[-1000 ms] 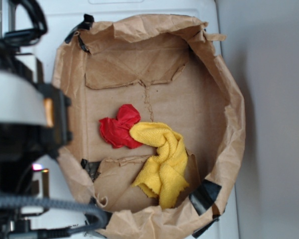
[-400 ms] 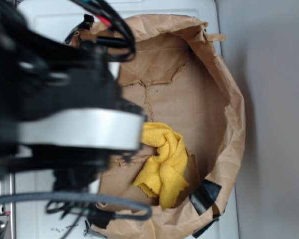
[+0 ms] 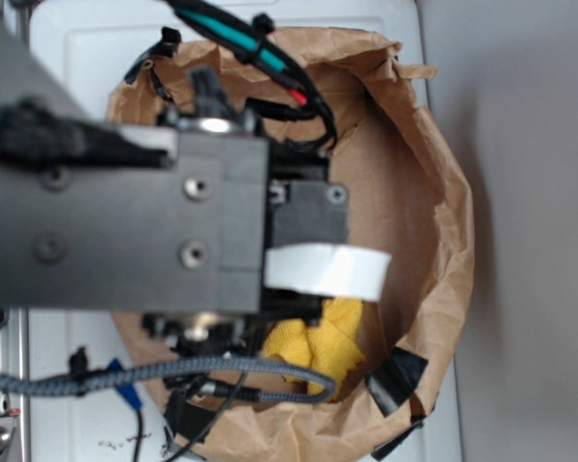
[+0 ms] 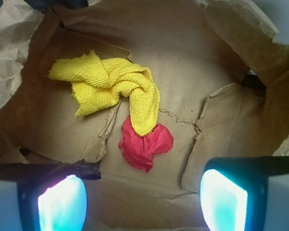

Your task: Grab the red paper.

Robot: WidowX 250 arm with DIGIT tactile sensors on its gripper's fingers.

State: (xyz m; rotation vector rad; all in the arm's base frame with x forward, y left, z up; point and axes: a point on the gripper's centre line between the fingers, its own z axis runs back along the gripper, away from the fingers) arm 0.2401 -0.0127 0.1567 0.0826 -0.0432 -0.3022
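While jaws (image 4: 142,202) stood wide at lower frame, red paper (image 4: 145,145) lay centre, part-covered by yellow cloth (image 4: 111,84); descent pending.

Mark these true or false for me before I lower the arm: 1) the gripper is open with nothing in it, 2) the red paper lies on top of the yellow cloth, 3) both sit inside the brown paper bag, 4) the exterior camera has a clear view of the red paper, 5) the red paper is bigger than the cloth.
1) True. In the wrist view the gripper is open and empty, above the bag floor.
2) False. One end of the yellow cloth overlaps the top edge of the red paper.
3) True. Both lie on the floor of the brown paper bag.
4) False. The arm blocks it there.
5) False. The cloth is clearly larger.
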